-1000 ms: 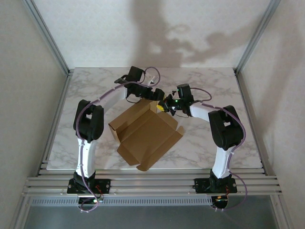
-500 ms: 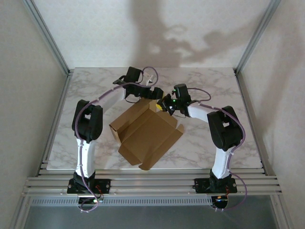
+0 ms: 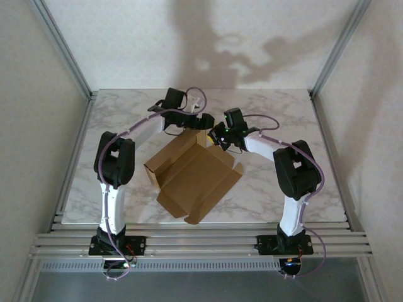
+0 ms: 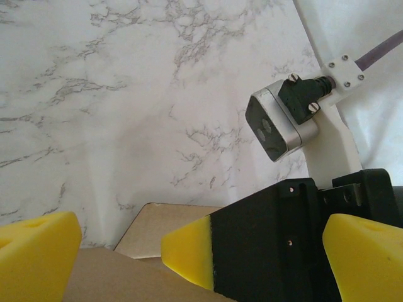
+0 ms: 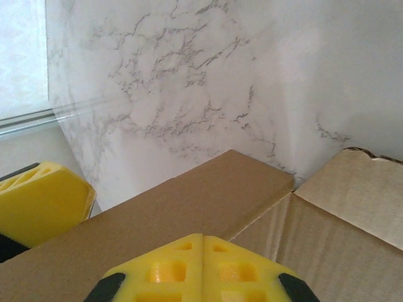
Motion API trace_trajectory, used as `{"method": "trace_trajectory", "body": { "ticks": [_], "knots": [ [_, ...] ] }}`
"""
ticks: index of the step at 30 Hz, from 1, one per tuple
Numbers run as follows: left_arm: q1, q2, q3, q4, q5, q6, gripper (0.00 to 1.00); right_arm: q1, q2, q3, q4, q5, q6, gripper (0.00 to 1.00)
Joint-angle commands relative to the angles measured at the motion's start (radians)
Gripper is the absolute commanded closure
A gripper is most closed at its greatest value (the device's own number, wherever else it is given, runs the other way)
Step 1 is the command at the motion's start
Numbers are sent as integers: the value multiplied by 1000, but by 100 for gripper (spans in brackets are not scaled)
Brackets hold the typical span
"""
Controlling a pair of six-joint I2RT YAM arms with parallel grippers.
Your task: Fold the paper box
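Note:
The paper box (image 3: pixel 192 176) lies partly folded in the middle of the marble table (image 3: pixel 126 113), brown, with its far wall raised and flaps spread toward the near edge. My left gripper (image 3: pixel 205 122) hangs open over the box's far corner, its yellow fingers (image 4: pixel 34 251) wide apart. My right gripper (image 3: pixel 218 134) is shut with nothing between its pads, and its tip (image 4: pixel 189 248) sits between the left fingers. In the right wrist view the shut gripper (image 5: pixel 201 267) rests right above the box's folded far wall (image 5: pixel 189 201), with a side flap (image 5: pixel 352 195) to the right.
Bare marble stretches beyond the box toward the white back wall (image 3: pixel 208 44). Metal frame posts (image 3: pixel 63 50) stand at the table's back corners. The right arm's wrist camera (image 4: pixel 280 123) is close to the left gripper.
The right gripper has slid a little to the left and farther back along the box's far corner, closer to the left gripper. The box and the left gripper have barely moved.

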State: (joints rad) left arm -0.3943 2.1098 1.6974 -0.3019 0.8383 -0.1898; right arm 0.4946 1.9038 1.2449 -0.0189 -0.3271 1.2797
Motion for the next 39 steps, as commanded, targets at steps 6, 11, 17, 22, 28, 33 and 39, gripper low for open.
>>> {"method": "trace_trajectory", "body": {
  "ticks": [6, 11, 17, 22, 28, 33, 39],
  "knots": [
    [-51, -37, -21, -63, 14, 27, 1, 36, -8, 7, 80, 88, -4, 100],
    [-12, -73, -17, -41, -68, 5, 1, -21, -59, -101, 215, -46, -78, 100],
    [21, -88, 38, -33, -40, -26, 1, -44, -116, -189, 228, -129, -178, 100],
    [40, -106, 51, -51, -72, -27, 1, -46, -157, -239, 207, -159, -221, 100],
    [70, -103, 45, -67, -110, -50, 1, -44, -128, -189, 158, -173, -192, 100],
    [74, -110, 49, -100, -219, -32, 1, -36, -96, -142, 139, -167, -182, 100],
    [80, -67, 72, -152, -255, -17, 1, -26, -55, -87, 132, -181, -178, 100]
  ]
}}
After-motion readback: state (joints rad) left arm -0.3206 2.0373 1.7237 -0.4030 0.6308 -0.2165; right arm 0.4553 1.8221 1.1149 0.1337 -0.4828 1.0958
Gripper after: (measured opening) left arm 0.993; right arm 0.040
